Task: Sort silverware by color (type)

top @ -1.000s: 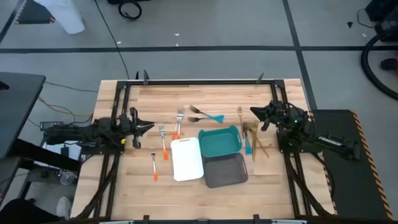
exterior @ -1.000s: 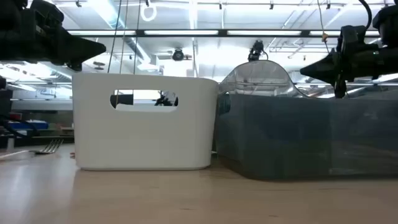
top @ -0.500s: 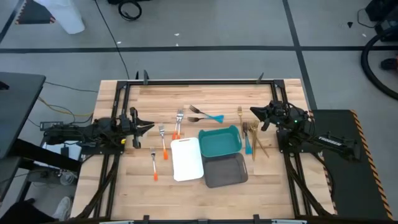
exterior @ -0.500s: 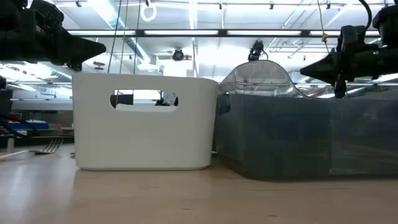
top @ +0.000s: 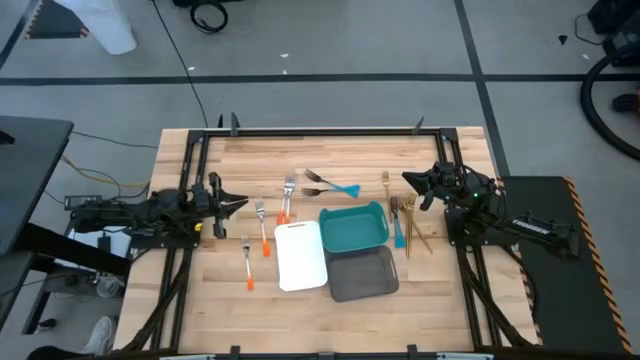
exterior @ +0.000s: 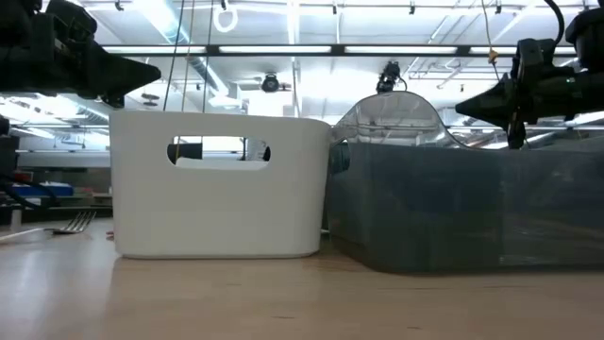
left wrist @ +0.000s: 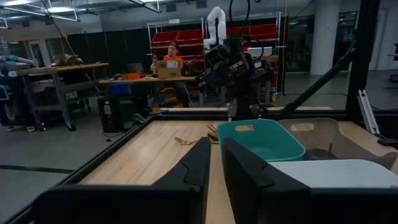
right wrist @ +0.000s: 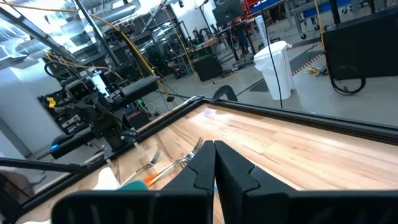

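The silverware lies flat on the wooden table. Orange-handled forks (top: 262, 226) (top: 247, 268) (top: 286, 198) lie left of the trays. Two blue-handled forks (top: 330, 183) lie behind the trays. Gold pieces (top: 408, 222) and one teal-handled piece (top: 398, 236) lie to the right of the trays, and a gold fork (top: 385, 180) lies behind them. My left gripper (top: 240, 200) hovers at the table's left, shut but for a thin slit (left wrist: 216, 168), and empty. My right gripper (top: 408, 180) hovers at the right above the gold pieces, shut (right wrist: 214, 163) and empty.
A white tray (top: 300, 255), a teal tray (top: 353, 227) and a grey tray (top: 363, 272) stand together at the table's middle. A black frame rail (top: 320, 130) runs round the table. In the low view the white tray (exterior: 222, 184) and grey tray (exterior: 462, 203) block the middle.
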